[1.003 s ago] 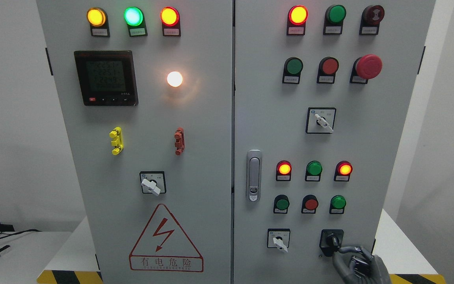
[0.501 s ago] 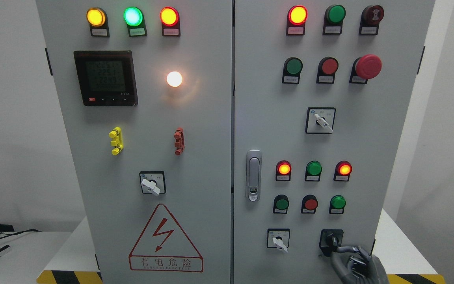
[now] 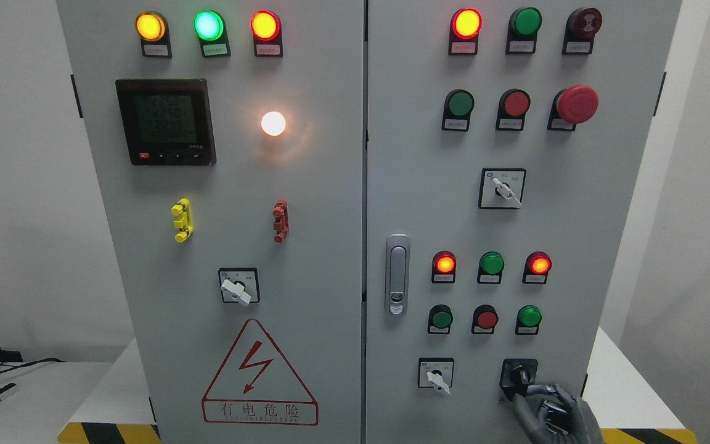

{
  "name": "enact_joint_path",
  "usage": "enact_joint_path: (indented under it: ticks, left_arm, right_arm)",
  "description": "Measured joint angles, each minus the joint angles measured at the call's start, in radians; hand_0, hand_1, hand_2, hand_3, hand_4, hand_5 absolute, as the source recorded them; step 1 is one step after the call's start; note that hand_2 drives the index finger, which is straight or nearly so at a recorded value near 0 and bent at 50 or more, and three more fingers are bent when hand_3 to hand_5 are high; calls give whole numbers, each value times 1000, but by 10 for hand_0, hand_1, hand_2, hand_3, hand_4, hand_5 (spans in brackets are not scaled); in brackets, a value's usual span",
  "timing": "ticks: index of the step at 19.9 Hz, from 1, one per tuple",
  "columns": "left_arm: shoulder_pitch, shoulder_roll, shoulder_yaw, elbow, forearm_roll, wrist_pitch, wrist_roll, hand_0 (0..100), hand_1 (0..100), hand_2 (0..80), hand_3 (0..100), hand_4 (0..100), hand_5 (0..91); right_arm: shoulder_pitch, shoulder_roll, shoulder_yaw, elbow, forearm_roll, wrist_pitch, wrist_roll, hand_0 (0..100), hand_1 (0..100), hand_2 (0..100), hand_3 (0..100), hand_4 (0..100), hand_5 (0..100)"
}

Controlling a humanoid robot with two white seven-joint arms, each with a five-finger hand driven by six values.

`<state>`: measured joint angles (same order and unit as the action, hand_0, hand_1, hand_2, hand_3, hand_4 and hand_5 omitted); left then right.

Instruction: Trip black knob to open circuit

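Observation:
The black knob (image 3: 519,375) sits on its square black plate at the lower right of the grey cabinet's right door (image 3: 577,246); its short handle points up and slightly left. My right hand (image 3: 543,404) comes up from the bottom edge just below and right of it. The fingers (image 3: 540,390) are curled, and one fingertip touches the plate's lower right corner. The handle itself shows uncovered above the fingers. My left arm is out of view.
A white selector switch (image 3: 436,377) is left of the knob. Green and red push buttons (image 3: 486,319) and lit indicator lamps (image 3: 538,264) sit above. The door latch (image 3: 397,274) is at the middle seam. The cabinet stands on a white table (image 3: 626,382) with a hazard stripe.
My right hand has shifted a little left under the knob. The knob's handle shows no visible turn.

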<state>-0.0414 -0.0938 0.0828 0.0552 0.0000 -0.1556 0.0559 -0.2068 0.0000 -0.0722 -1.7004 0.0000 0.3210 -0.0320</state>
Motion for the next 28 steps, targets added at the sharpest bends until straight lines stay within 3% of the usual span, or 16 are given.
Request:
enact_joint_path:
  ticks: [8,15,28]
  left_arm:
    - [0,0,0,0,0,0,0,120,389,0,0,0,0]
    - [0,0,0,0,0,0,0,120,389,0,0,0,0]
    - [0,0,0,0,0,0,0,120,389,0,0,0,0]
  right_arm:
    - [2,0,7,-5,0,0,-4,420,825,496,1000,915,881]
    - [3,18,16,-13,0,0,-5,399,806,544,1000,919,883]
    - [3,41,26,-19,0,2,-1,380,796,545,1000,924,885]
